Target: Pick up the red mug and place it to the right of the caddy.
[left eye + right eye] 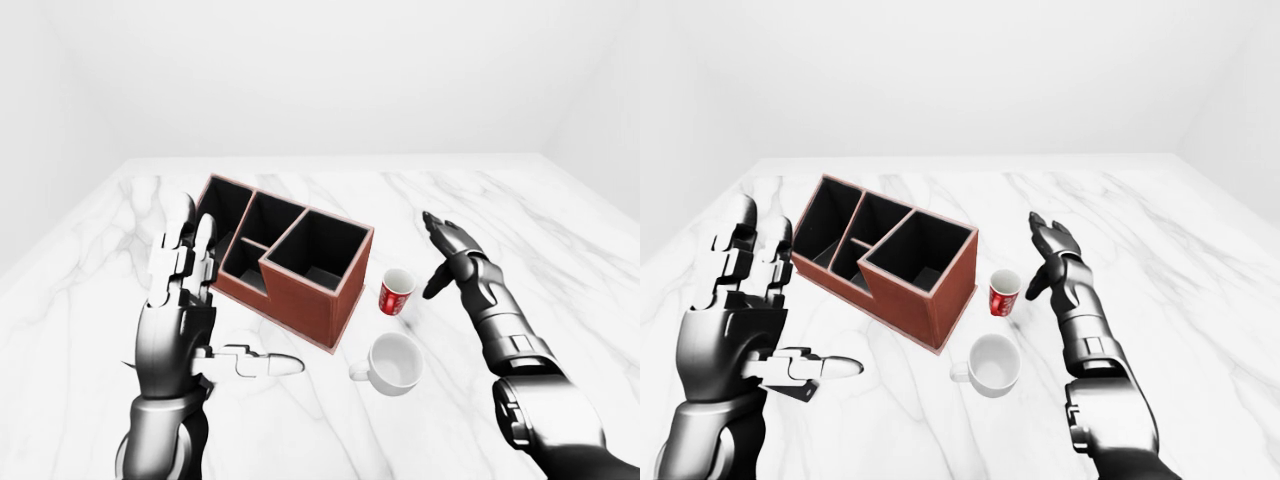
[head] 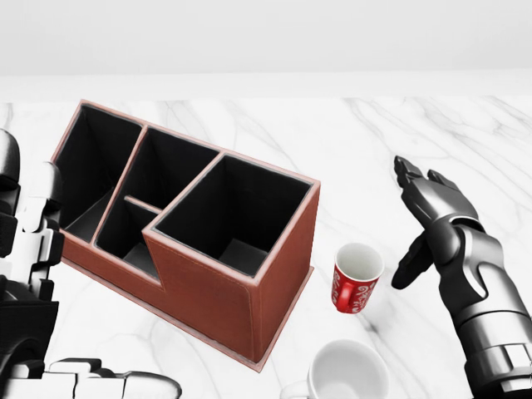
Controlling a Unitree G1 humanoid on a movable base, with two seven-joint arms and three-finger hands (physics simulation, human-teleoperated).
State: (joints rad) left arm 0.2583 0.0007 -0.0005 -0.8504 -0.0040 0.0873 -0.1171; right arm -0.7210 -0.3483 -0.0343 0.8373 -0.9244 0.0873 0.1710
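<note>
Red mug (image 2: pixel 356 288) upright on the marble table (image 2: pixel 432 141), white inside, mouth up, leaning a little toward the top right of the head view. Just left of the right hand (image 2: pixel 434 218), clear of its fingers (image 2: pixel 413 177), with a strip of bare marble between mug and thumb. Right hand raised above the table, palm turned toward the mug, fingers spread wide and straight, thumb pointing down toward the mug's side, nothing held. Caddy (image 2: pixel 187 223) farther left of those fingers, past the mug: red-brown walls, black inside, four open compartments, the largest nearest the mug. Mug just beside the caddy's right-hand wall, apart from it. White mug (image 2: pixel 347 374) below the red one in the head view, nearer the wrist than the fingertips, mouth up, handle at its left side in the left-eye view, apart from both red mug and caddy.

Left hand (image 1: pixel 185 300) held up at the left of the eye views, fingers extended upward and apart, thumb stretched out sideways to the right, empty. Caddy's left end behind those fingertips in the left-eye view; touching or not, cannot tell.
</note>
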